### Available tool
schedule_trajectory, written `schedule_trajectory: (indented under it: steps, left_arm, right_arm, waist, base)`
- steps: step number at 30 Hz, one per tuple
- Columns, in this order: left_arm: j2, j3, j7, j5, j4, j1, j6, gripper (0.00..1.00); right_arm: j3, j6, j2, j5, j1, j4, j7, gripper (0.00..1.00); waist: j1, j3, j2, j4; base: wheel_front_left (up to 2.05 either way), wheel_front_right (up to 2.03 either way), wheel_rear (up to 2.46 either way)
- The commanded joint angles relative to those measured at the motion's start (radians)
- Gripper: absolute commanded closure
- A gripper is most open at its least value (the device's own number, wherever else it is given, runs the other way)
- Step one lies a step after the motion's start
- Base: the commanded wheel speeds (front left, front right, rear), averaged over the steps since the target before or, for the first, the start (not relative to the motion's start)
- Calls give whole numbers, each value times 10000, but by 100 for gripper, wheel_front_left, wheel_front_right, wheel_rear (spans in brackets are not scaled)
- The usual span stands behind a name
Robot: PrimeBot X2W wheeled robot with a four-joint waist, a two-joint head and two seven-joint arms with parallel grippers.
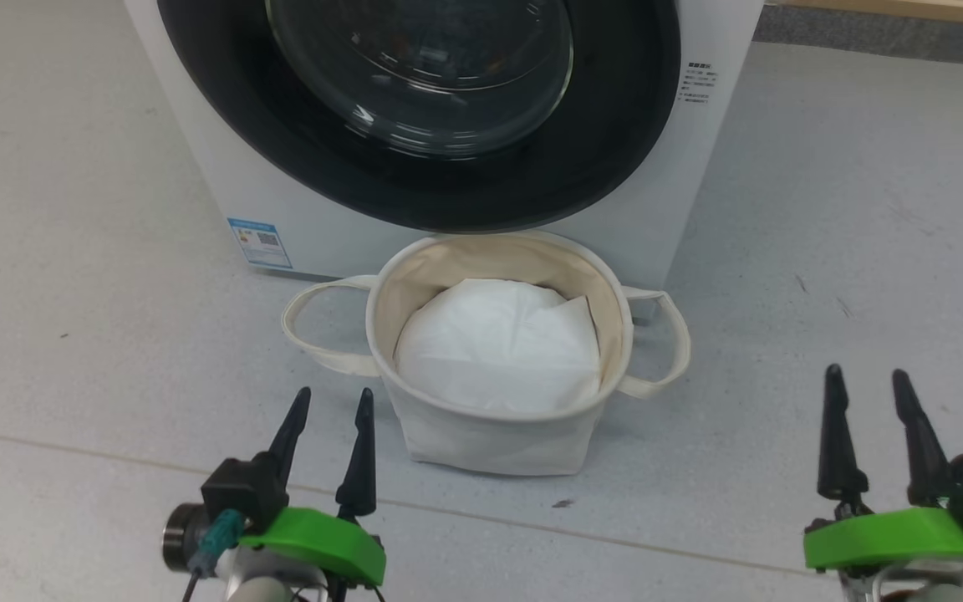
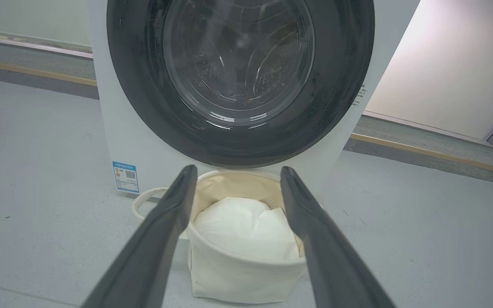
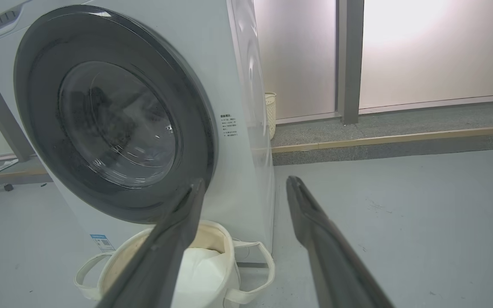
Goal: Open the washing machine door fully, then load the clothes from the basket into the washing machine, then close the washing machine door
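The closed washing machine door (image 1: 419, 109) sits upper centre; the left gripper (image 1: 335, 393), lower left, is nearer than the right gripper (image 1: 866, 372); both jaws spread, empty.
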State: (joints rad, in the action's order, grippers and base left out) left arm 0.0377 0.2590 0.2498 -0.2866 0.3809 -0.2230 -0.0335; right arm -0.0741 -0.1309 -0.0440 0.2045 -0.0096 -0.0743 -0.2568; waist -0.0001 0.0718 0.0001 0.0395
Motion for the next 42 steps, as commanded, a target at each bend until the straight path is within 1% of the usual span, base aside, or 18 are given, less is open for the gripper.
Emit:
schedule_trajectory:
  steps: [1,3,7,11,17,23,30,36,39,42]
  left_arm:
    - [125,-213,120,12,-289,-177,47,0]
    - [125,-122,120,162,-206,-182,71,0]
    - [125,-25,120,179,-117,-194,272,0]
    - [125,-45,120,382,-106,-165,327,0]
    - [125,-123,120,267,-94,-65,417,0]
    - [125,-82,120,231,47,75,435,0]
    - [125,46,120,435,-70,238,391,0]
    - [125,158,120,507,-285,302,497,0]
    - [125,89,120,676,-363,324,395,0]
    - [125,68,120,781,-437,375,383,0]
  right_arm:
    - [176,2,-63,72,-90,244,-49,0]
    - [226,2,-63,36,-87,140,-49,0]
    - [374,2,-63,67,-98,40,-49,0]
    - [485,2,-63,138,-66,-7,-49,0]
    - [539,2,-63,128,19,-145,-49,0]
    - [490,2,-63,187,121,-313,-49,0]
    - [425,2,-63,242,231,-481,-49,0]
    - [432,2,-62,193,228,-535,-49,0]
    - [458,2,-62,208,234,-582,-49,0]
    - [471,2,-62,211,255,-625,-49,0]
  waist:
    - [1,-9,-1,43]
    - [1,-25,-1,83]
    - [1,-62,-1,122]
    - [1,-123,-1,117]
    - [1,-280,-1,96]
    - [1,-454,-1,54]
    - [1,-686,-1,-47]
    - [1,-764,-1,-76]
    - [1,-805,-1,-95]
    - [1,-847,-1,-102]
  base:
    - [0,0,0]
    - [0,0,0]
    - [0,0,0]
    - [0,0,0]
    - [0,0,0]
    - [0,0,0]
    - [0,0,0]
    - [0,0,0]
    - [0,0,0]
    - [0,0,0]
